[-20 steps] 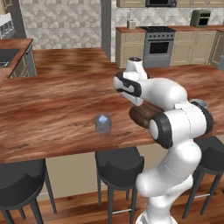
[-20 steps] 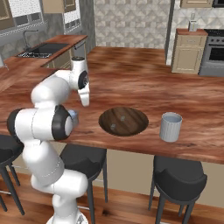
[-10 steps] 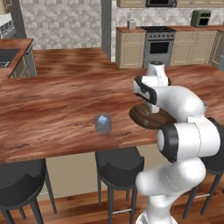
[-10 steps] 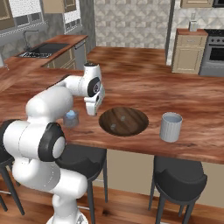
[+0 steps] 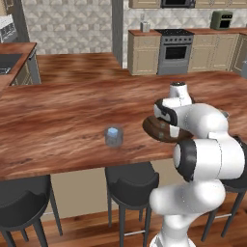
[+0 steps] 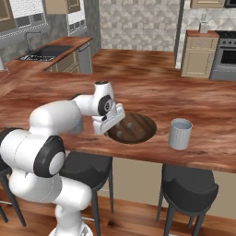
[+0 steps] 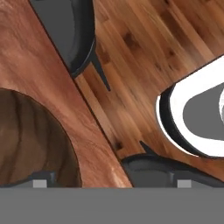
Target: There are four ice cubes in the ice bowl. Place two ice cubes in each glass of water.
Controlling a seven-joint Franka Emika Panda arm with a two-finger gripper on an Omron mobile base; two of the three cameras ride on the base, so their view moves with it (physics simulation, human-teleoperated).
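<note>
The dark brown ice bowl (image 6: 136,128) sits near the counter's front edge, and its rim also shows in the hand view (image 7: 26,135). Small ice cubes can be made out in it from here. My gripper (image 6: 109,129) hangs open just over the bowl's left rim, pointing down, with nothing between its fingers. In the left base view the hand (image 5: 167,126) covers part of the bowl (image 5: 153,126). One glass of water (image 6: 180,134), grey with a light rim, stands right of the bowl. The other glass (image 5: 114,136), pale blue at its top, stands well to the left.
The wooden counter's front edge (image 7: 94,116) runs under my hand, with wood floor below. Black bar stools (image 5: 131,182) (image 6: 188,182) stand along the front. A sink (image 6: 44,51) lies on the far left counter, and a stove (image 5: 175,52) stands at the back.
My arm has moved a short way right to the bowl's edge. The gripper stayed open and empty. The bowl and both glasses have not moved.
</note>
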